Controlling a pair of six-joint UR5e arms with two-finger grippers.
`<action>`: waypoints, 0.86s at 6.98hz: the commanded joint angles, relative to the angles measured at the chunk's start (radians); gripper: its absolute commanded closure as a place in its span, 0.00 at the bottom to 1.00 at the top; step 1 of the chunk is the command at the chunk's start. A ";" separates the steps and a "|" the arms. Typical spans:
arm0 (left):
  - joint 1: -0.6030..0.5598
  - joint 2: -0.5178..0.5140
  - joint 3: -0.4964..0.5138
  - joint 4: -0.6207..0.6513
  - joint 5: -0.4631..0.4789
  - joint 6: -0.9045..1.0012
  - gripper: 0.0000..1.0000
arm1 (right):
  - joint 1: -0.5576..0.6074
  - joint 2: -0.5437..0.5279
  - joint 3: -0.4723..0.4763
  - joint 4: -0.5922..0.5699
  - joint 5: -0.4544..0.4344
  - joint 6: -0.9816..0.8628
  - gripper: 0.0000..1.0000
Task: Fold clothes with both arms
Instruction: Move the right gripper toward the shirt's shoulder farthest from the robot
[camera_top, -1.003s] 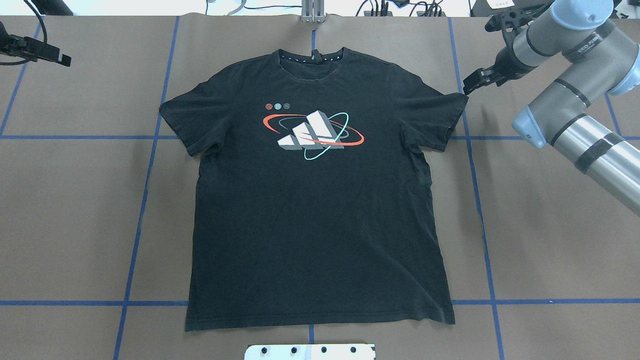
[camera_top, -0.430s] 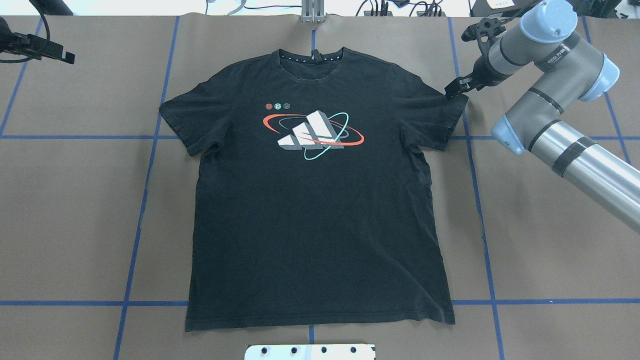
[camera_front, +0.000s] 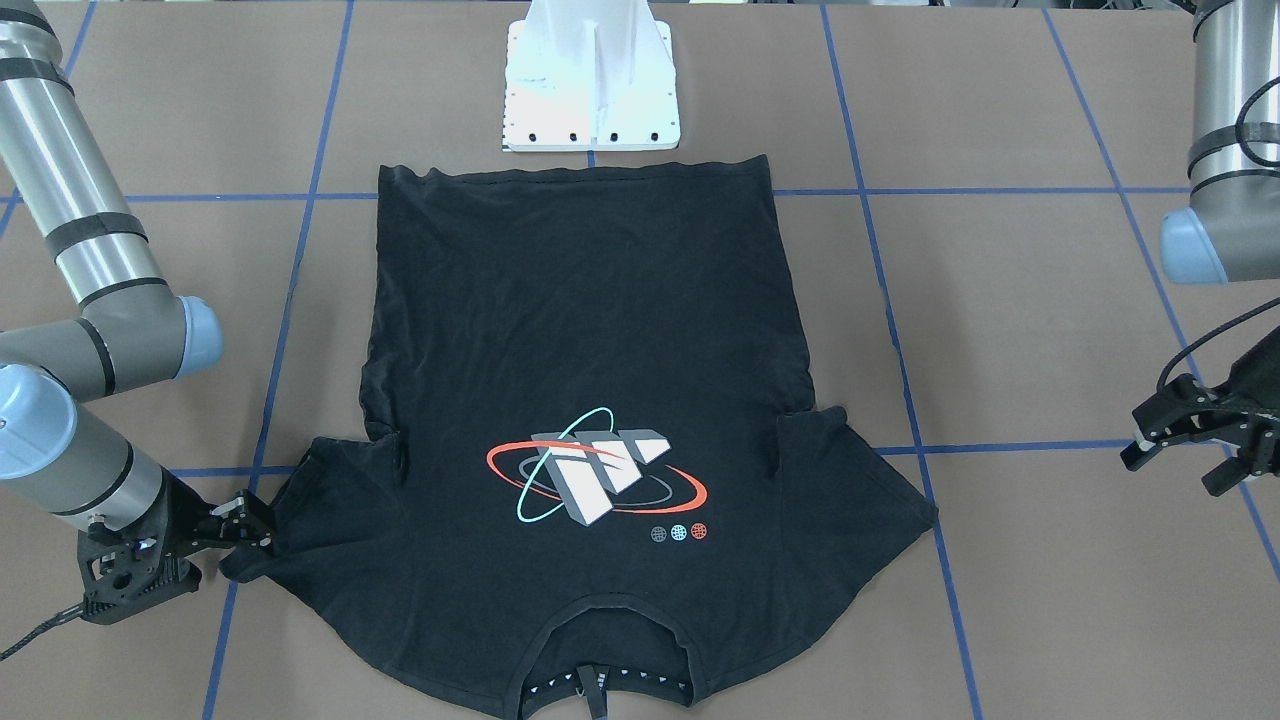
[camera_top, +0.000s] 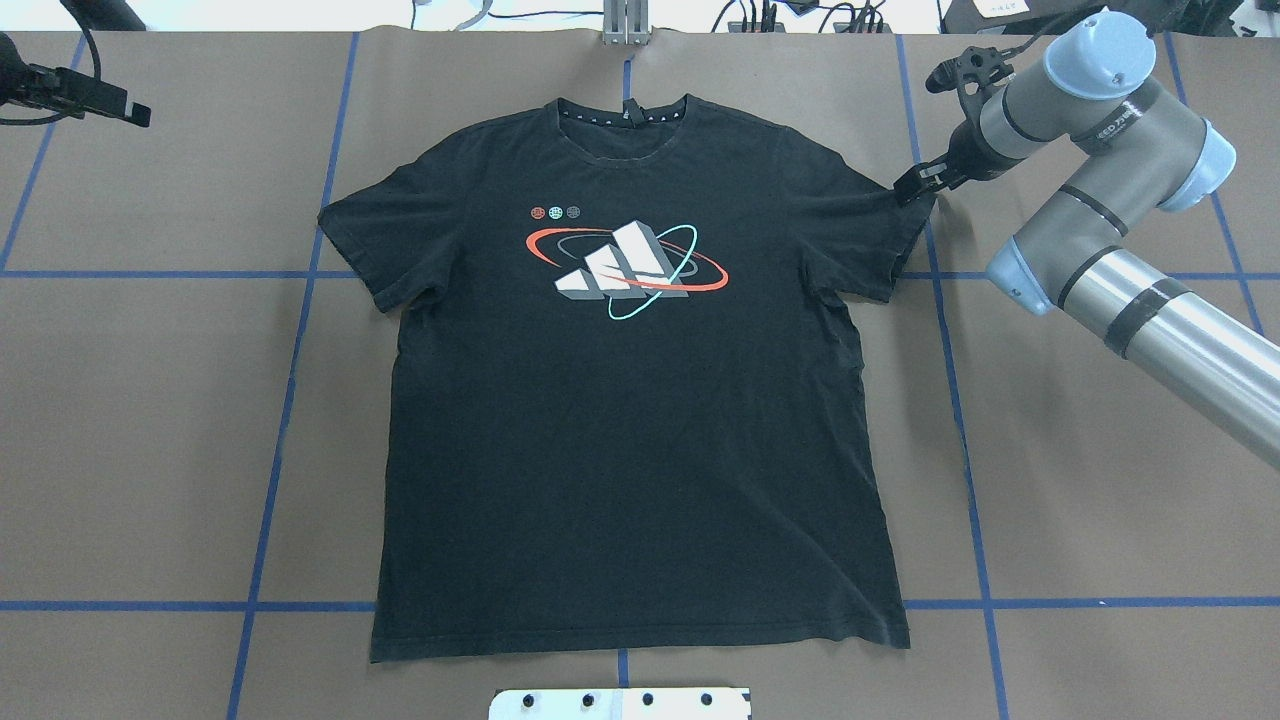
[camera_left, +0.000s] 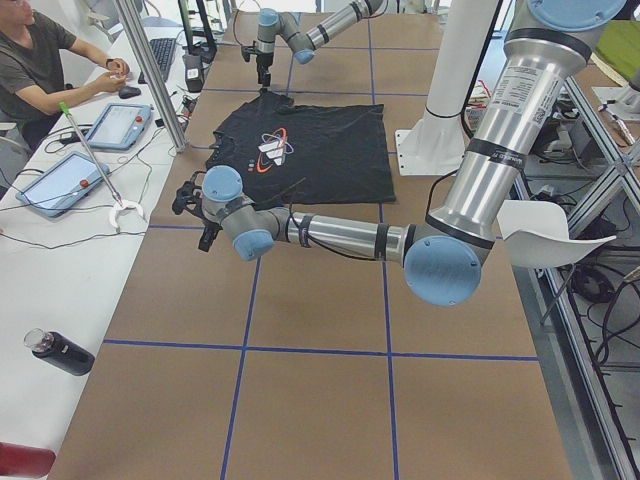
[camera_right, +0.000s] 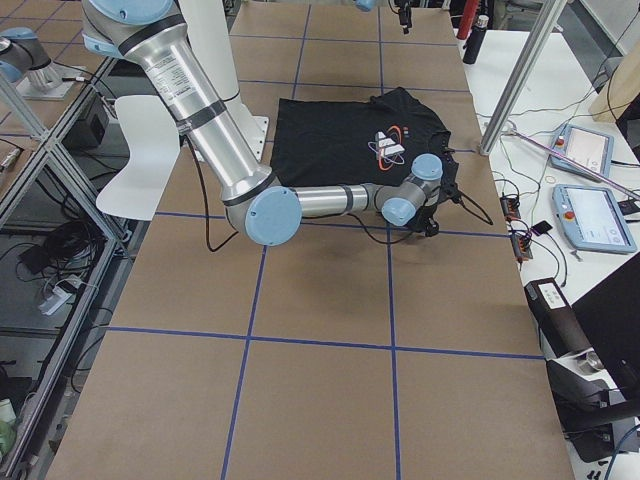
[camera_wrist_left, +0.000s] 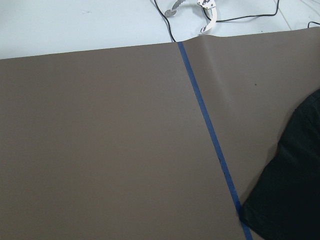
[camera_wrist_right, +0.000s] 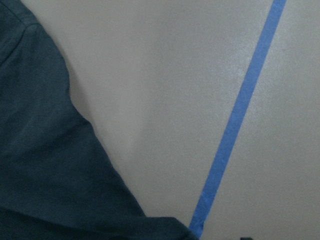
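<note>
The black T-shirt (camera_top: 640, 430) lies flat and face up on the brown paper, collar at the far side and hem toward the robot's base; it also shows in the front view (camera_front: 590, 330). My right gripper (camera_top: 915, 185) is low at the outer corner of the shirt's right sleeve (camera_front: 290, 520), its jaws open around the sleeve's edge (camera_front: 245, 525). The right wrist view shows that sleeve (camera_wrist_right: 45, 150) lying flat beside a blue tape line. My left gripper (camera_top: 120, 110) hangs open above bare paper, well left of the other sleeve (camera_front: 1180, 455).
The white pedestal base (camera_front: 590, 80) stands just behind the hem. Blue tape lines (camera_top: 290, 380) cross the paper. In the left side view a seated person (camera_left: 40, 60), tablets (camera_left: 65, 180) and a dark bottle (camera_left: 60, 352) are on the white side table.
My right arm has swung left and down, bringing its gripper from beside the sleeve onto its corner. The left gripper has hardly moved. The shirt lies unchanged.
</note>
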 joint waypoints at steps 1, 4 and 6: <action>0.000 0.000 -0.001 0.000 0.000 -0.001 0.00 | 0.000 0.001 -0.002 0.001 0.005 0.001 0.69; 0.000 0.000 -0.002 0.000 0.000 -0.001 0.00 | 0.000 0.012 -0.002 -0.001 0.007 0.001 1.00; 0.000 -0.002 -0.004 0.002 -0.002 -0.003 0.00 | 0.000 0.029 0.009 0.001 0.046 0.003 1.00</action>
